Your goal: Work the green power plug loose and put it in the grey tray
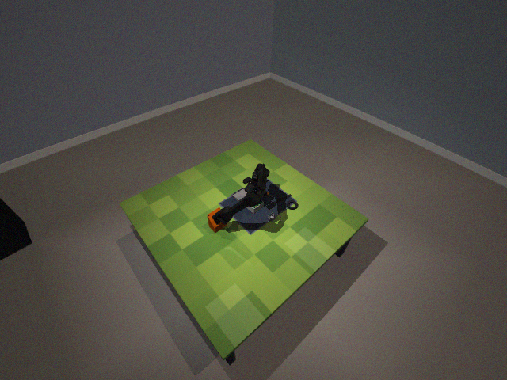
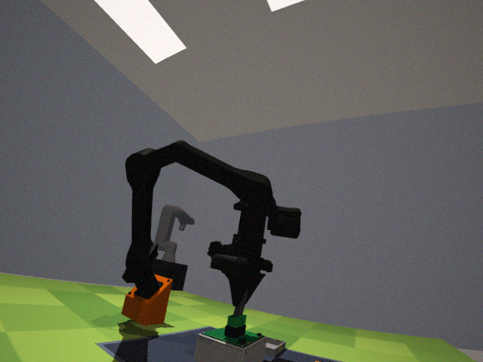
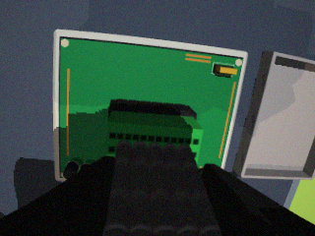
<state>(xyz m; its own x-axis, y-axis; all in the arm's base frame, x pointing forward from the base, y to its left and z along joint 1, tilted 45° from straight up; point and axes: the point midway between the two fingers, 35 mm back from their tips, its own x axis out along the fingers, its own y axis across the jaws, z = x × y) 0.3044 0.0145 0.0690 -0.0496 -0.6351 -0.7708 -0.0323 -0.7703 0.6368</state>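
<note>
One fingertip of the hand (image 2: 240,311) (image 3: 155,147) obscures the plug (image 2: 236,321) (image 3: 153,129).

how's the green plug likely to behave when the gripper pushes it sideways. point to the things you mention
The green plug (image 2: 236,321) (image 3: 153,129) looks rigid, so it should tilt rather than bend. Seated in the black socket (image 2: 235,332) (image 3: 148,106), it will probably rock rather than slide. Its flat sides suggest little rolling once out.
</note>
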